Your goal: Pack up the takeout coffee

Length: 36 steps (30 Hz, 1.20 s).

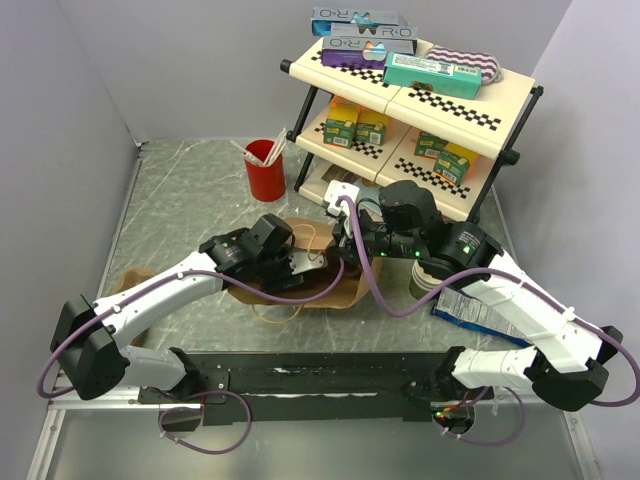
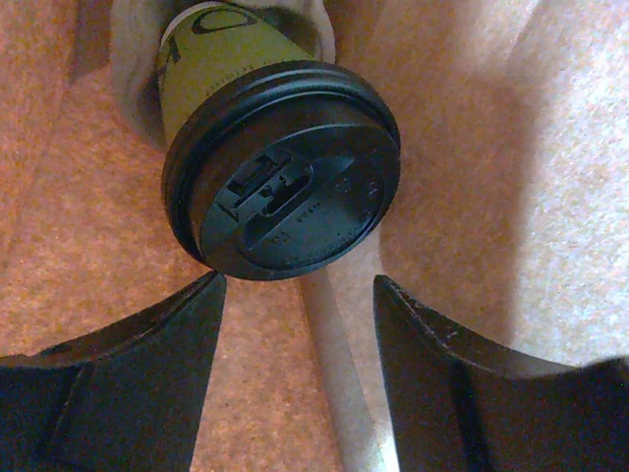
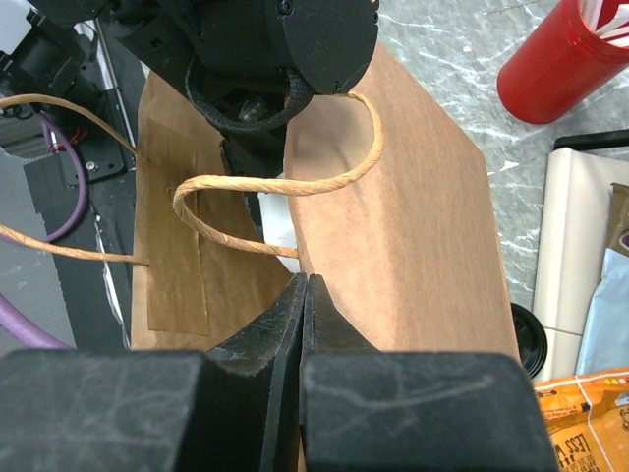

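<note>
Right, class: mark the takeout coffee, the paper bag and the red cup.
takeout coffee (image 2: 285, 192): left wrist view, middle of its black lid.
paper bag (image 3: 413, 226): right wrist view, bare brown side panel.
red cup (image 1: 265, 183): top external view, outer wall.

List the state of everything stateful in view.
paper bag: lying on its side, mouth open.
takeout coffee: lid on, inside the paper bag, not gripped.
left gripper: inside the paper bag, jaws open, empty.
right gripper: jaws shut on the paper bag's edge.
red cup: upright, sticks inside.
</note>
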{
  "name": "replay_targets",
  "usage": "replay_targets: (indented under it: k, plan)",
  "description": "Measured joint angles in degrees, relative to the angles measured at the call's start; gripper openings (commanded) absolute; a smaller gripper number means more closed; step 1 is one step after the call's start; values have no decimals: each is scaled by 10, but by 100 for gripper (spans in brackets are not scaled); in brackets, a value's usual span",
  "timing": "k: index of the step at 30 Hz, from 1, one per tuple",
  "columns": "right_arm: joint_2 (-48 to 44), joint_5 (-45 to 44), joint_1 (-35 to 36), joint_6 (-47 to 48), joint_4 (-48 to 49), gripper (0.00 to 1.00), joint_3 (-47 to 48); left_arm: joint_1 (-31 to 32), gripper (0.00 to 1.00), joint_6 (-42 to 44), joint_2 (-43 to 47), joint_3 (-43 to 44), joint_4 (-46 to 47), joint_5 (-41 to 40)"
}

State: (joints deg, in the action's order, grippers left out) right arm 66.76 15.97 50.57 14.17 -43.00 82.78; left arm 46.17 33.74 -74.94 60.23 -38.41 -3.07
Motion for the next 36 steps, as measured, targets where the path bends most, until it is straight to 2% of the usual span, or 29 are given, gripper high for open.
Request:
replay_targets:
  k: [5,9,24,36]
  plan:
    - [1,1,-1,0,-2,0,0,0,71,0,1,0,-4,2]
    - [5,9,-7,-3,-4,0,0,0,84,-3,1,0,-14,3]
    - [19,30,-24,-15,-12,0,13,0,81,-4,4,21,-65,4]
    - [58,30,-81,-56,-32,0,31,0,79,-3,25,44,-77,33]
